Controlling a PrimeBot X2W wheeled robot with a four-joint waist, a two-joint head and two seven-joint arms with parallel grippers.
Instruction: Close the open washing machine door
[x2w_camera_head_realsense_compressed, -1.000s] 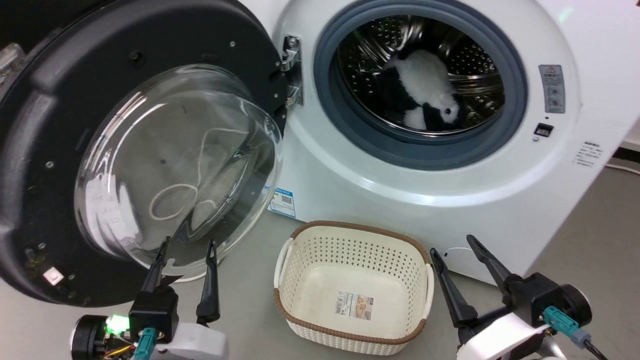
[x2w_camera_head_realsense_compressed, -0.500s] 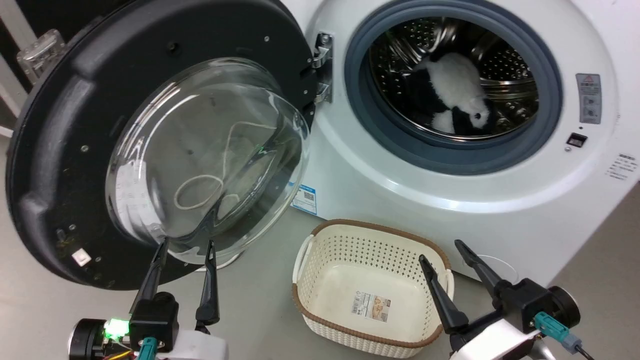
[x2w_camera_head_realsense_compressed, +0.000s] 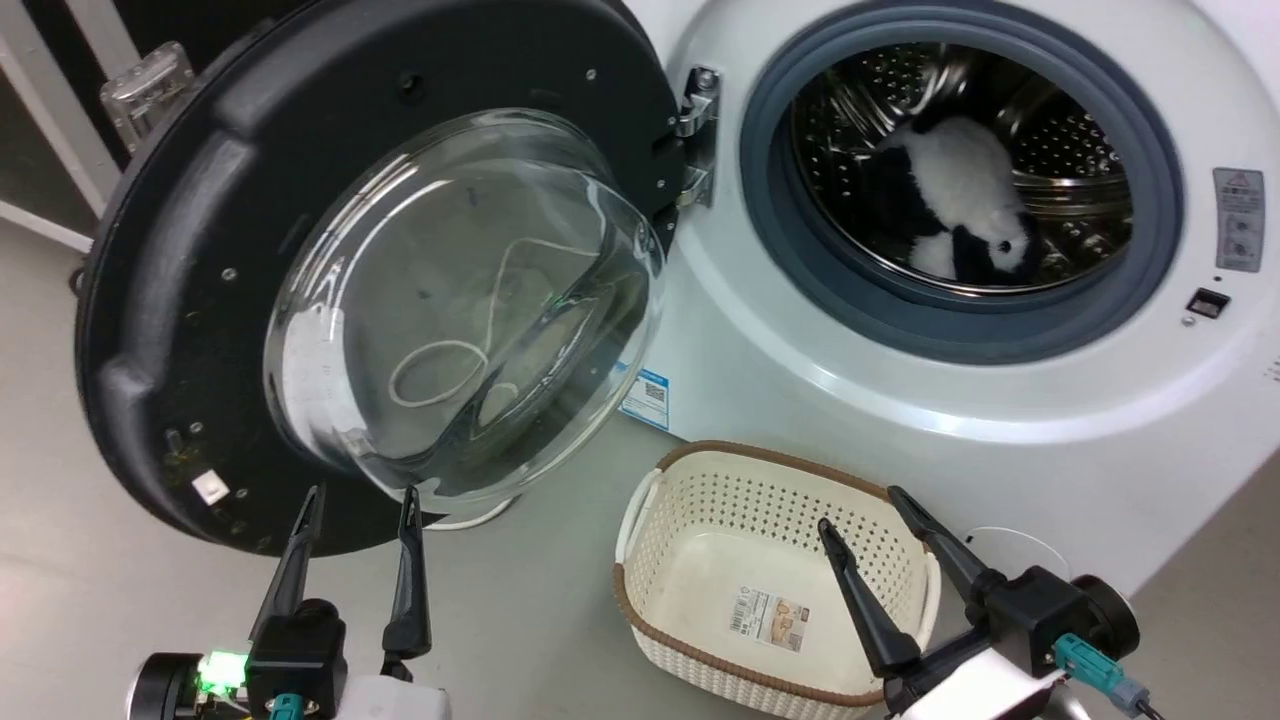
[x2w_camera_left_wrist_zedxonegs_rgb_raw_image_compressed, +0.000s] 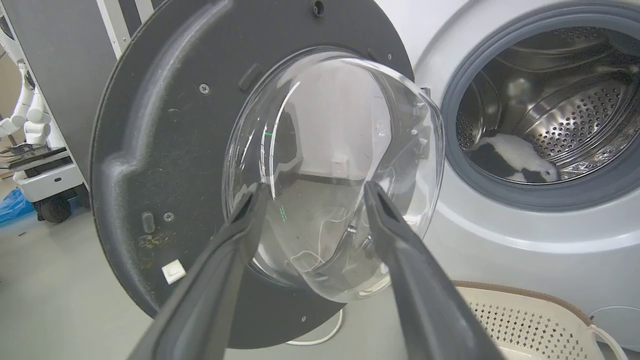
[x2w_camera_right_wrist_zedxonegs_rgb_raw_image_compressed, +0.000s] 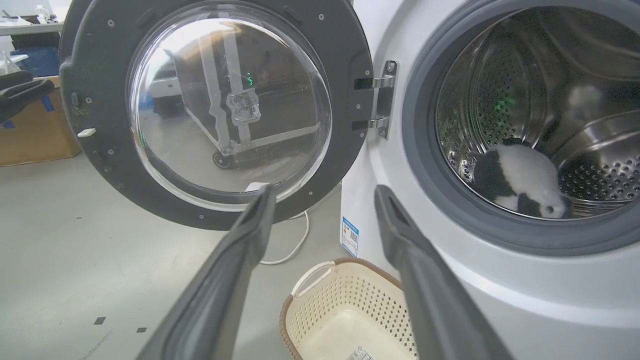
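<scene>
Panning, the head camera is shifting everything rightward since a second ago. Two dark-fingered grippers, left gripper (x2w_camera_head_realsense_compressed: 362, 492) and right gripper (x2w_camera_head_realsense_compressed: 858, 506), are hanging spread, empty. One black-rimmed round glass washing machine door (x2w_camera_head_realsense_compressed: 180, 250) is standing wide open beside one white washing machine (x2w_camera_head_realsense_compressed: 800, 400).

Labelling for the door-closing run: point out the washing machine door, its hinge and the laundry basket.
washing machine door (x2w_camera_head_realsense_compressed: 460, 300), head view, centre of the glass bowl.
hinge (x2w_camera_head_realsense_compressed: 698, 140), head view, its metal plate.
laundry basket (x2w_camera_head_realsense_compressed: 760, 500), head view, far perforated wall.
</scene>
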